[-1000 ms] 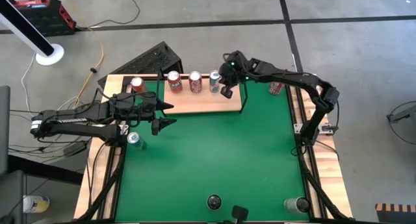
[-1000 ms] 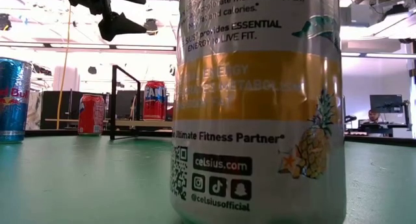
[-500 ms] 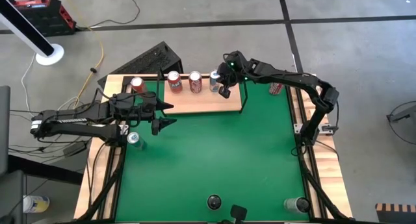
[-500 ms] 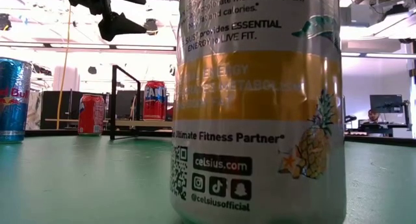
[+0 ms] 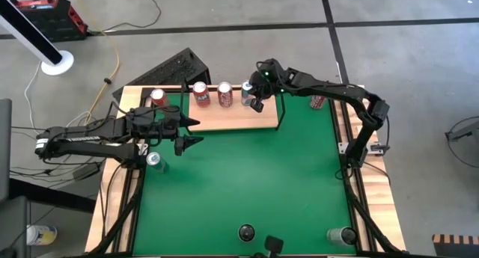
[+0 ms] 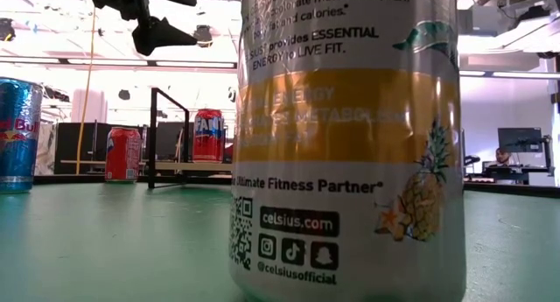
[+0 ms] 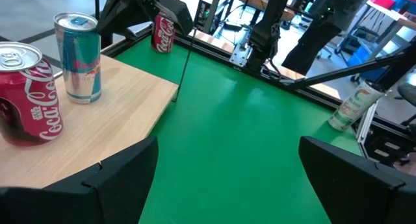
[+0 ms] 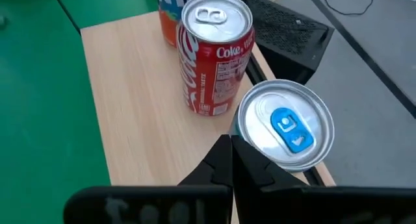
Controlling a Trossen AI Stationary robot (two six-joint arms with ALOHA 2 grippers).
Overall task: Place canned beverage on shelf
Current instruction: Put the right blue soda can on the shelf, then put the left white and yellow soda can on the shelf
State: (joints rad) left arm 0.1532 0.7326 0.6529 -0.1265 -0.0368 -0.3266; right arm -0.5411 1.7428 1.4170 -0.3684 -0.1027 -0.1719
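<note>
Almost nothing has shifted over the last second; only the right tool [image 5: 257,102] has crept a touch nearer the row of cans, while the left arm has kept its place; the right tool's fingers are pressed fully together and grip nothing, their tips lying just beside the rim of the blue-and-silver can [image 8: 284,124], which stands upright on the shelf [image 5: 258,119] at the end of the row; next to it stands a red cola can [image 8: 214,52], and a third can [image 5: 200,93] stands further along the same board; lining them along the back edge leaves the front of the board free, which looks like the reason for that row; I judge that the blue-and-silver can is already set down and that the closed fingers sit there to steady or nudge it rather than to hold it

Off the shelf, the left tool [image 5: 188,134] hovers above the green surface [image 5: 247,183] near the board's left end, its fingers spread wide and empty, seemingly ready for another can; a silver-topped can [image 5: 154,160] stands on the surface just beside that arm, another red can [image 5: 157,98] sits on the green surface behind it, and one more red can [image 5: 316,102] stands at the right edge; a tall pale can [image 6: 350,144] stands close to the low camera
</note>
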